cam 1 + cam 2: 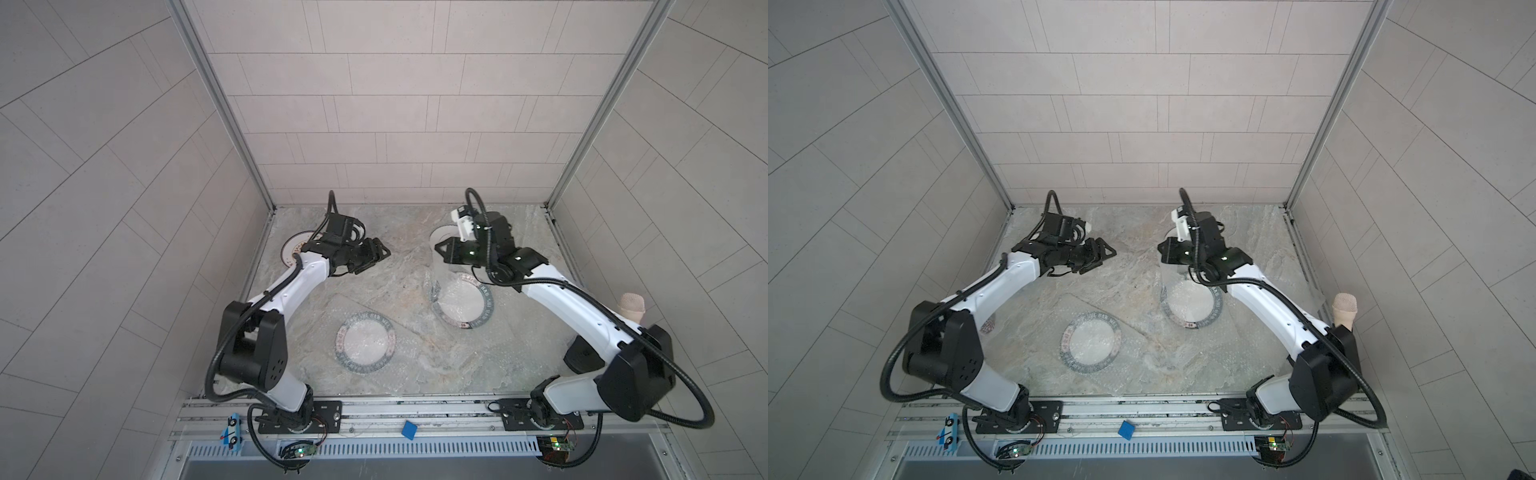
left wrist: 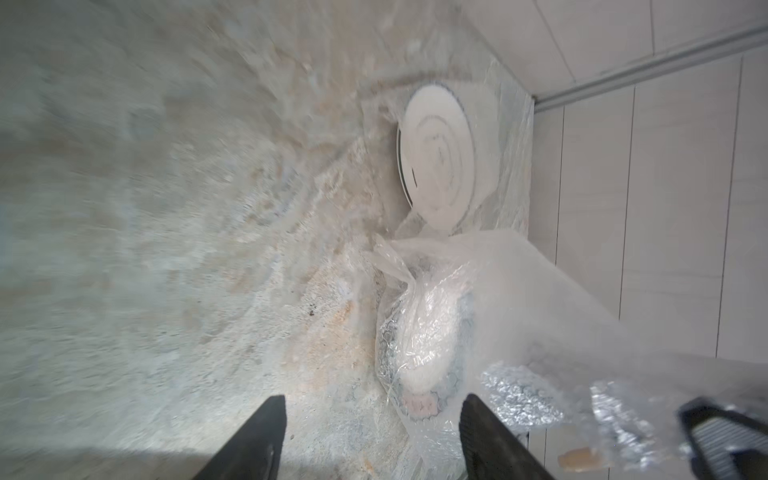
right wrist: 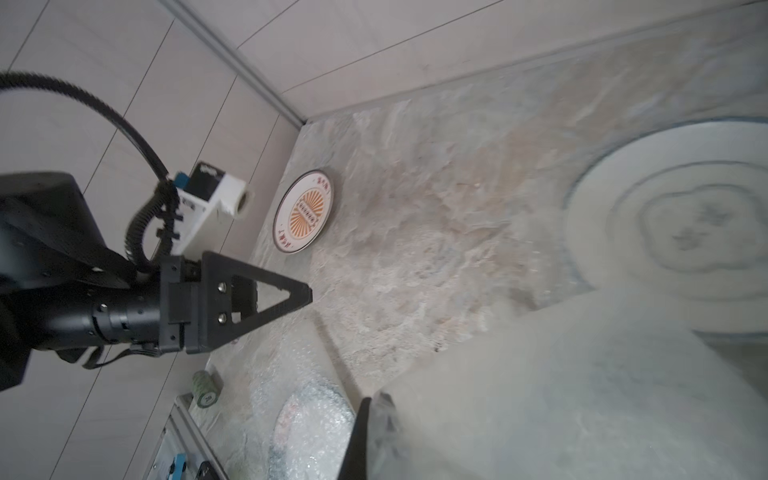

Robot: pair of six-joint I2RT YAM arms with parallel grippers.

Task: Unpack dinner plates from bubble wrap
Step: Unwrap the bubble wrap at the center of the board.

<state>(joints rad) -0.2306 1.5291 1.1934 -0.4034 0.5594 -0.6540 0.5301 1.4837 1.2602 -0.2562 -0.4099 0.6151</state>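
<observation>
Closest to you, the bubble wrap (image 3: pixel 540 395) fills the right wrist view as a milky, blurred sheet, clenched in the right gripper (image 3: pixel 376 405) and held up over a dark-rimmed lettered plate (image 1: pixel 462 305) at mid right. Your left gripper (image 2: pixel 370 436) stands released and empty. A second lettered plate (image 1: pixel 364 341) lies covered near centre. You have the sunburst plate (image 3: pixel 305 212) bare far left and the grey-ringed plate (image 3: pixel 665 232) far right; arms partly hide both from above.

grey tiled walls (image 1: pixel 395 104), marbled stone top (image 1: pixel 407 249), alu posts (image 1: pixel 223 104)

Clear dimpled plastic bubble wrap (image 2: pixel 519 395), glossy sunburst plate (image 3: pixel 304 211), rough stone-look table (image 1: pixel 399 249).
</observation>
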